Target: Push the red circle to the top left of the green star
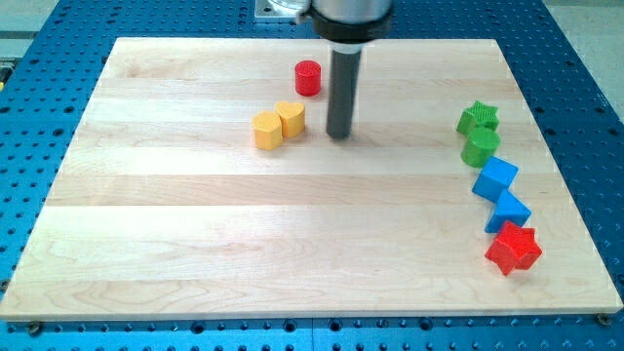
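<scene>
Wooden desk [195, 244] on blue perforated base; no legible writing. My tip [339, 135] sits below-right of red circle [308, 77], near the desk's top edge. Green star [478, 117] near right edge; no jaws fitted.

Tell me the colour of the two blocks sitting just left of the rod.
Both blocks are yellow, seen in the camera view, left of my tip.

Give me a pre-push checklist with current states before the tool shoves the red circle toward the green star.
1. Red circle in view, unobstructed: ok.
2. Green star located, view's right: ok.
3. My tip behind the circle for a rightward push: not ok; it is right of and below it.
4. Tip clear of the two yellow blocks: ok, they lie to its left.
5. Spot top left of the star free: ok.
6. Tip touching the board: cannot tell.
</scene>
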{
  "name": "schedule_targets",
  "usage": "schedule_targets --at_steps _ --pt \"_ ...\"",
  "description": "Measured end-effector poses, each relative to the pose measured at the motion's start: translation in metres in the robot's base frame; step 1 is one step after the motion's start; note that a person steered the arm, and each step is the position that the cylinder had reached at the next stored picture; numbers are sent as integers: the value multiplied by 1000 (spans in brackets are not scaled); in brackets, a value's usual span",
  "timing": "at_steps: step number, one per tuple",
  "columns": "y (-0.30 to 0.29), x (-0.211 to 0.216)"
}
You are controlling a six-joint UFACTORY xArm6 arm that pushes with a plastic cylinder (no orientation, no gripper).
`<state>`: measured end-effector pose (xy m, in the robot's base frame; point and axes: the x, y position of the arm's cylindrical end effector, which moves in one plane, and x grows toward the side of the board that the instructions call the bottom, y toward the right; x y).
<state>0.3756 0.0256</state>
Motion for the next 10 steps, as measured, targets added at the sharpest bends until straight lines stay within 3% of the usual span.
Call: schedule_targets --at_steps 3,4,5,6,8,9,10 --pt "-74 -80" --pt "-53 -80" --pt "31 -63" --pt "52 -57" --pt "27 -66" --pt "0 -90" --pt "54 -109"
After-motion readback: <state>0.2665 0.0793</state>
